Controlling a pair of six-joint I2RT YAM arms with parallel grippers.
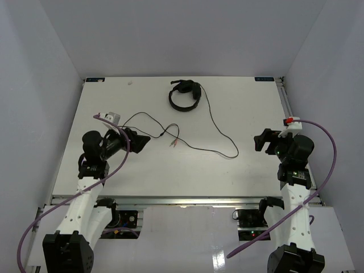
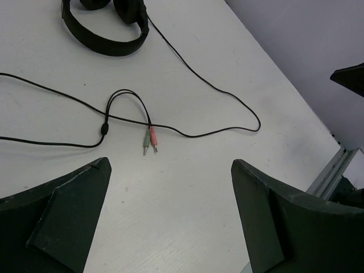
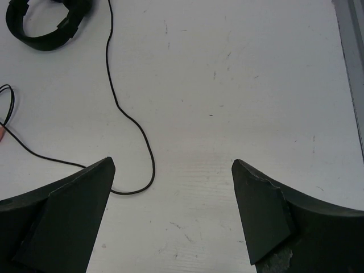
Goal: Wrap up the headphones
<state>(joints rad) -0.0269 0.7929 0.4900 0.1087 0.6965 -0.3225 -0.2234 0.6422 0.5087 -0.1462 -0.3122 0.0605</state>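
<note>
The black headphones point(image 1: 184, 95) lie at the far middle of the white table point(image 1: 239, 119). Their thin black cable point(image 1: 219, 132) runs right, loops near the centre and trails left to the green and pink plugs point(image 1: 173, 142). My left gripper point(image 1: 141, 141) is open and empty, just left of the plugs point(image 2: 150, 140); the headphones show at the top of the left wrist view point(image 2: 106, 25). My right gripper point(image 1: 263, 140) is open and empty, right of the cable loop point(image 3: 149, 170). The headphones also show at the top left of the right wrist view point(image 3: 46, 23).
Grey walls close in the table on the left, back and right. A metal rail point(image 1: 182, 200) runs along the near edge. Purple robot cables point(image 1: 330, 165) hang off both arms. A small grey-and-white block point(image 1: 112, 118) sits on the left wrist.
</note>
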